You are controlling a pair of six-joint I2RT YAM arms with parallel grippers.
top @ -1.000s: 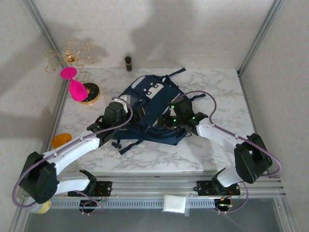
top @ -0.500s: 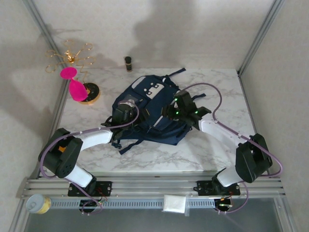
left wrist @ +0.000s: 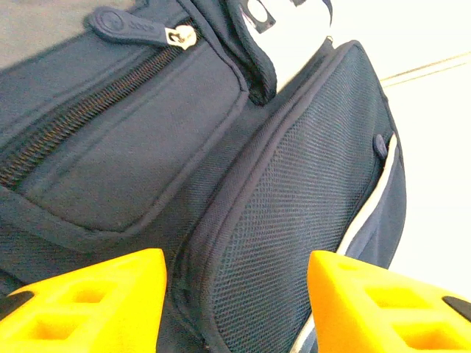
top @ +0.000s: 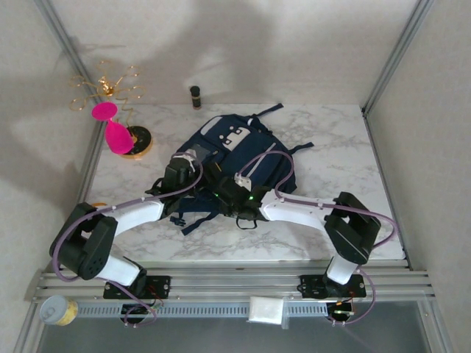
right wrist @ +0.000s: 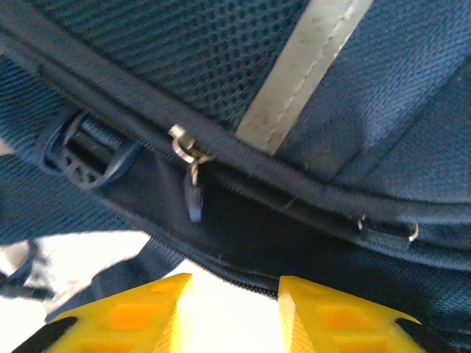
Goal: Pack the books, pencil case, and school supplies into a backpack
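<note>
Right gripper [right wrist: 234, 298], jaws apart and empty, hovers just beside the zip pull [right wrist: 193, 195] of the backpack [top: 224, 147] lying mid-table (left gripper [left wrist: 237, 294] likewise spread at its mesh side pocket [left wrist: 309, 184]), and we judge a closing pinch may catch fabric instead.

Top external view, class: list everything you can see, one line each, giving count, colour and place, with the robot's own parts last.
backpack: one, navy with white-grey patches, table centre
wire stand: one, gold, far-left corner
pink piece: one, pink, on the stand
small bottle: one, dark, at the far edge
white packet: one, white, near rail
round item: one, grey and yellow, near-left corner
table: one, white marble
left gripper: one, yellow fingers, open, at the backpack's mesh pocket
right gripper: one, yellow fingers, open, below a zip pull
</note>
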